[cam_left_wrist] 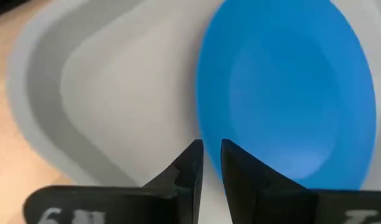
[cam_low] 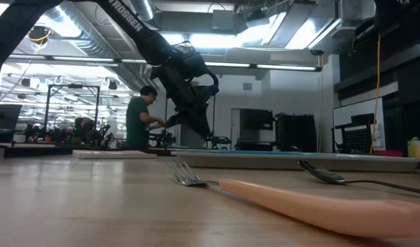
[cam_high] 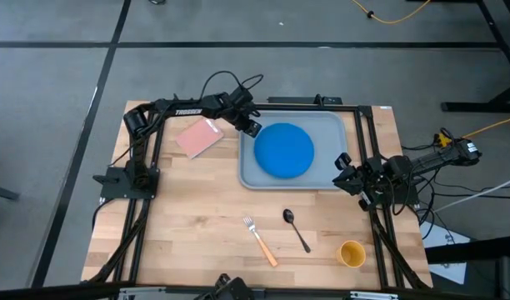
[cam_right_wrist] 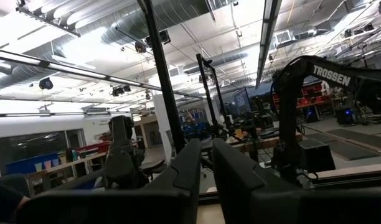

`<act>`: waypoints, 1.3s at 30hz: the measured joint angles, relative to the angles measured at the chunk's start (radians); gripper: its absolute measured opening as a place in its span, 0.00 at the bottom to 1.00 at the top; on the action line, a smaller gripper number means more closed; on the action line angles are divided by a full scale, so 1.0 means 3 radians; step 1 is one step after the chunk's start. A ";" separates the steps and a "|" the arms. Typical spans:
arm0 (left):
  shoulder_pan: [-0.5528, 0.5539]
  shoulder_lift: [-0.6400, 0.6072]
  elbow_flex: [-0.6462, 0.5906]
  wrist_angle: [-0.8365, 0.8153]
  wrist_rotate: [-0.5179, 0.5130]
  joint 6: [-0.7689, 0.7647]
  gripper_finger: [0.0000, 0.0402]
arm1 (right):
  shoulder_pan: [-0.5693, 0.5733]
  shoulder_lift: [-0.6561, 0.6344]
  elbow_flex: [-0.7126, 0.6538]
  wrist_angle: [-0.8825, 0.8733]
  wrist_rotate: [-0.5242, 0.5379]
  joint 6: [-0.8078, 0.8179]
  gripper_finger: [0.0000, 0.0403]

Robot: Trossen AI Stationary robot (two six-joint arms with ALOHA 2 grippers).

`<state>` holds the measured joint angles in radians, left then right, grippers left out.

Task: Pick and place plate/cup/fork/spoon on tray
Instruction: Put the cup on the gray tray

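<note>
The blue plate (cam_high: pixel 284 150) lies flat in the grey-blue tray (cam_high: pixel 338 125) at the table's far side. My left gripper (cam_high: pixel 253 127) hangs slightly open just above the plate's far-left rim (cam_left_wrist: pixel 206 124), clear of the tray in the low view (cam_low: pixel 204 130). My right gripper (cam_high: pixel 342 162) waits slightly open by the tray's right rim. The fork (cam_high: pixel 261 240), the black spoon (cam_high: pixel 295 229) and the yellow cup (cam_high: pixel 351 252) lie or stand on the bare wood near the front edge.
A pink card (cam_high: pixel 198 136) lies on the table left of the tray, under the left arm. The arms' dark frame rails run along both table sides. A person stands in the room far behind the table (cam_low: pixel 138 120).
</note>
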<state>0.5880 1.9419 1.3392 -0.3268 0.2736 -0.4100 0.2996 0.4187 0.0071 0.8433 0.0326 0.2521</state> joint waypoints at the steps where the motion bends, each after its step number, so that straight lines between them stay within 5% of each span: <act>1: 0.0000 -0.0009 -0.0001 0.0001 0.0010 0.0005 0.12 | 0.0000 0.0000 0.0000 0.0000 0.0000 0.0006 0.12; 7: -0.0138 -0.0300 -0.0004 -0.0025 0.0684 0.0320 0.12 | 0.0001 0.0000 0.0000 0.0005 0.0003 -0.0155 0.12; 12: -0.0358 -0.0787 0.0000 -0.0776 0.1042 0.0872 0.12 | 0.0001 0.0001 0.0000 0.0153 0.0096 -0.0457 0.12; 16: -0.0677 -0.1150 -0.0001 -0.1745 0.0533 0.0705 0.12 | 0.0000 0.0000 0.0000 0.0198 0.0248 -0.0527 0.12; 20: -0.1209 -0.1510 -0.0250 -0.2281 -0.0453 0.0689 0.12 | 0.0000 0.0001 0.0000 0.0155 0.0268 -0.0504 0.12; 22: -0.1454 -0.1748 -0.0532 -0.2155 -0.0733 0.0443 0.12 | 0.0001 0.0001 0.0000 0.0159 0.0268 -0.0504 0.12; 26: -0.1862 -0.2258 -0.1208 -0.1498 -0.0751 0.0116 0.12 | 0.0001 0.0001 0.0023 0.0234 0.0268 -0.0451 0.12; 32: -0.2287 -0.2825 -0.2078 -0.0422 -0.0929 -0.0094 0.12 | 0.0000 0.0340 0.0584 -0.0143 0.0187 -0.0285 0.12; 36: -0.2430 -0.3122 -0.2530 0.0011 -0.1109 -0.0084 0.12 | 0.0001 0.0791 0.1269 -0.0948 0.0003 -0.0139 0.12; 39: -0.2461 -0.3336 -0.2877 0.0518 -0.1142 0.0021 0.12 | 0.0001 0.1079 0.1916 -0.2146 -0.0113 0.0188 0.12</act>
<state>-0.1501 0.9410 0.4760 -0.1714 -0.0690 -0.4038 0.3000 0.7423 0.5819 0.1995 -0.0014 0.3085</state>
